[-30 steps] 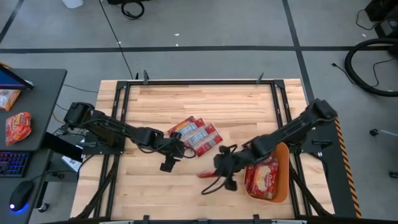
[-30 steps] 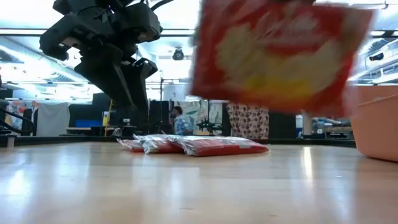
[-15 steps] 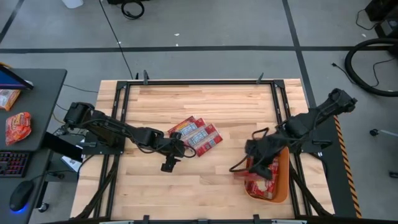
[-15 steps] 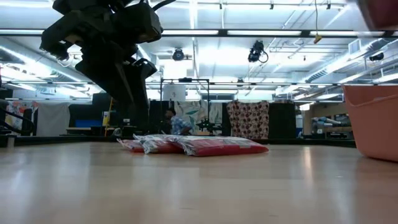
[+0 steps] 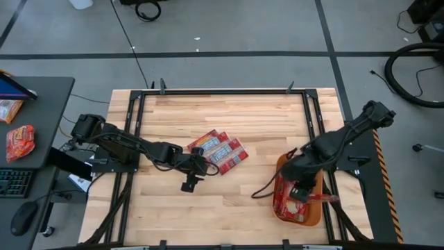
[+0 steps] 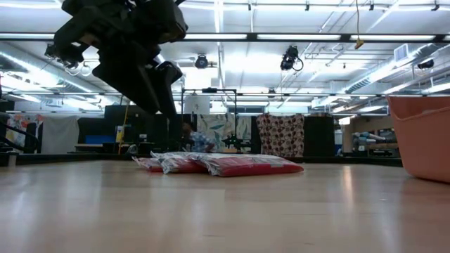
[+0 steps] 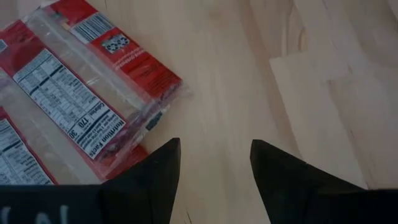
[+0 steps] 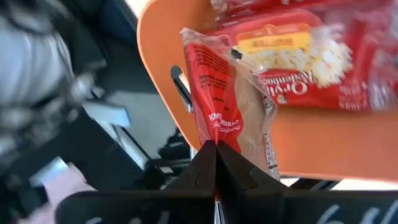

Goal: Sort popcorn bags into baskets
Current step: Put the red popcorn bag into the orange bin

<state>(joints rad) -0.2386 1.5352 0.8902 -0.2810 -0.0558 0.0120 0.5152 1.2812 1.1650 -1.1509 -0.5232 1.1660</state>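
Three red-and-white popcorn bags (image 5: 218,151) lie flat on the wood at the table's middle, and the low view shows them as a pile of bags (image 6: 225,163). The orange basket (image 5: 281,163) stands near the right edge with bags (image 5: 286,201) lying inside. My right gripper (image 5: 300,189) hovers over the basket, shut on another red bag (image 8: 227,106). My left gripper (image 5: 189,184) is open and hangs above bare wood just nearside-left of the pile. In the left wrist view the left gripper (image 7: 214,144) has the nearest bag (image 7: 93,106) beside it. My right gripper pinches the red bag by a narrow end edge (image 8: 216,138) between its two shut fingers. The bag is lifted clear and reaches out from the fingertips over the basket's rim (image 8: 163,43) and the bags in it (image 8: 311,56). The gripper covers the hold in the high view.
A black metal frame runs around the tabletop. Bare wood lies between the pile and the basket (image 6: 422,133). A cable loop (image 5: 267,189) trails from the right arm onto the table. A side desk (image 5: 28,139) with packets and a keyboard stands left of the table.
My right gripper has carried the red bag from the table's middle toward the right edge, ending over the orange basket and turning as it went. The bag has left the low view. My left gripper stayed open near the pile, tipping slightly.
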